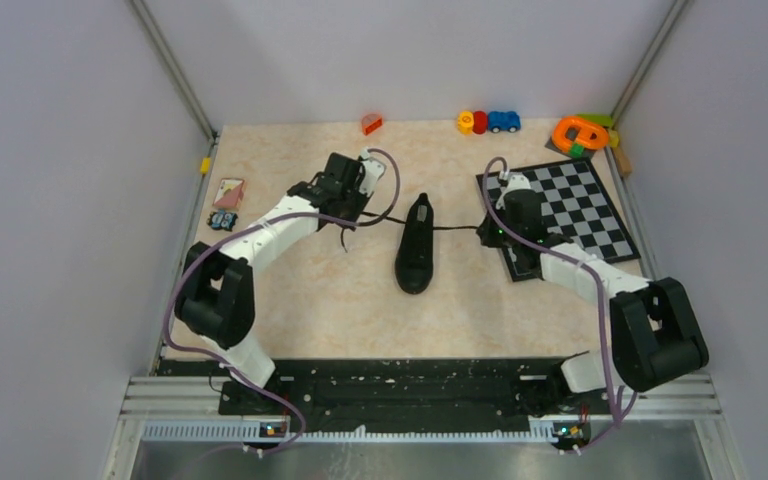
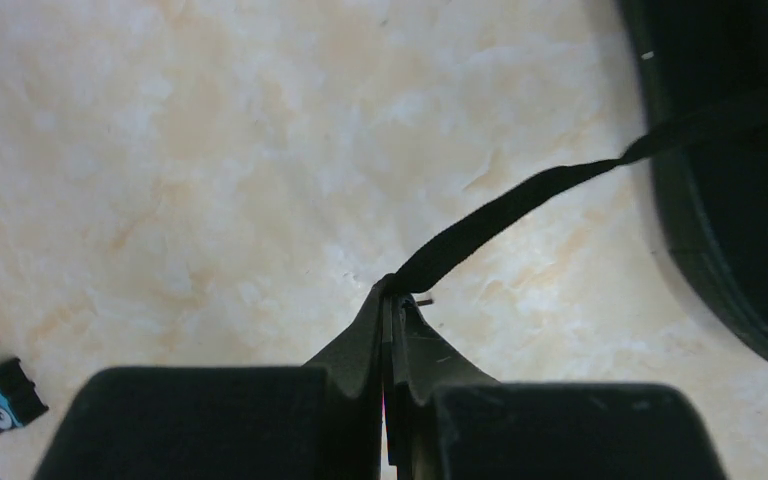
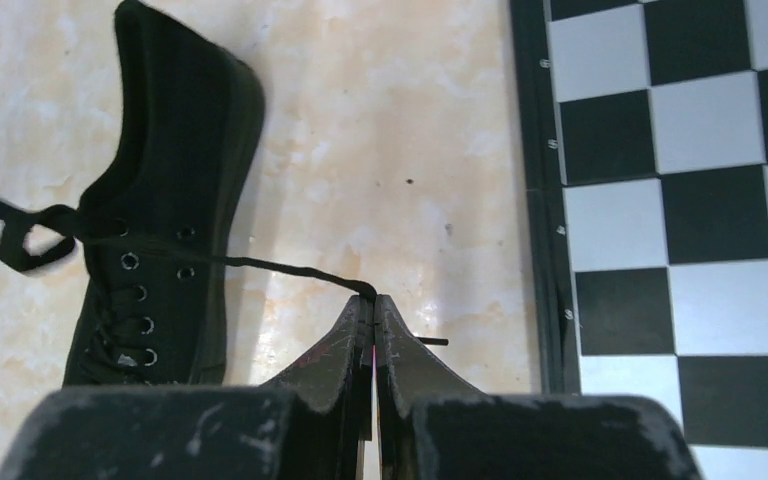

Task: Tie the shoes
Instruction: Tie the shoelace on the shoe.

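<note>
While the black low-top sneaker lies mid-way across the beige marbled table, the left gripper clenches one thin black lace end, and the right gripper clenches the opposite lace end.

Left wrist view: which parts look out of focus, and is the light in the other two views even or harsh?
Left wrist view: the left gripper is a soft dark blur near the lens, while the thin black lace is sharp. Right wrist view: the black low-top sneaker shows clear eyelets; the right gripper blurs near the lens. Top external view: even light, faint shadows, no glare.
</note>
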You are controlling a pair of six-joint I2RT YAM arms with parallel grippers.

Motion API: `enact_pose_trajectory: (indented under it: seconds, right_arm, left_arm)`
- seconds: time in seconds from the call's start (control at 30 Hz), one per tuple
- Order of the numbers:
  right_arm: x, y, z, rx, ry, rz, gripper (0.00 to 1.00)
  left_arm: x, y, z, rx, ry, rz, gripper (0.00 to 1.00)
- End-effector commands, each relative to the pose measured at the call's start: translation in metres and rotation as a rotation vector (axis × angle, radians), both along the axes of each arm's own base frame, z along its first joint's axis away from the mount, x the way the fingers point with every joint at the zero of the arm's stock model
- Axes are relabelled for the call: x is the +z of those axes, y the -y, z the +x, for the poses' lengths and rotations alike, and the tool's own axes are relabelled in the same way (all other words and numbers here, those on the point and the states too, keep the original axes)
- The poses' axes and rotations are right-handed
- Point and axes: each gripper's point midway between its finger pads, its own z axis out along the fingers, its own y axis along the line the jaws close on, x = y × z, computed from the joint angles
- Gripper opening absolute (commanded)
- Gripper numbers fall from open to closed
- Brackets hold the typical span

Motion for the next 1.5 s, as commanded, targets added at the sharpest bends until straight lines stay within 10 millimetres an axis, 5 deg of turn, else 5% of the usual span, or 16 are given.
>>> enact_pose_trajectory:
  seconds: [0.0, 0.27, 0.5, 0.7, 0.87, 0.97, 1.1, 1.27, 1.47]
  right_arm:
    - [0.017, 0.028, -0.002, -0.146, 0.038, -0.01, 0.0]
    - [0.015, 0.083, -0.025, -0.4, 0.013, -0.054, 0.0]
    - [0.005, 0.099, -0.038, -0.441, -0.01, -0.024, 0.0]
    - [0.018, 0.129, -0.048, -0.618, 0.029, 0.021, 0.0]
    - [0.02, 0.142, -0.053, -0.663, 0.051, 0.055, 0.0]
    - [0.012, 0.133, -0.051, -0.594, 0.013, 0.04, 0.0]
    - [0.02, 0.095, -0.044, -0.312, 0.057, 0.069, 0.02]
    - [0.057, 0.056, -0.041, -0.093, 0.196, 0.183, 0.44]
    - [0.092, 0.008, -0.04, 0.125, 0.286, 0.106, 0.51]
  left_arm:
    - [0.017, -0.029, 0.007, 0.115, 0.065, -0.041, 0.0]
    - [0.006, -0.022, 0.011, 0.09, 0.049, -0.061, 0.0]
    - [-0.001, -0.061, 0.036, 0.223, 0.001, -0.061, 0.0]
    - [0.0, -0.063, 0.037, 0.211, 0.017, -0.074, 0.0]
    - [-0.02, -0.065, 0.03, 0.215, -0.083, -0.039, 0.0]
    - [-0.029, -0.04, 0.018, 0.112, -0.161, -0.109, 0.0]
    - [-0.033, -0.024, 0.009, 0.065, -0.153, -0.096, 0.05]
    - [-0.025, -0.028, 0.007, 0.113, -0.09, -0.095, 0.22]
    - [-0.01, -0.013, -0.003, 0.047, -0.008, -0.209, 0.3]
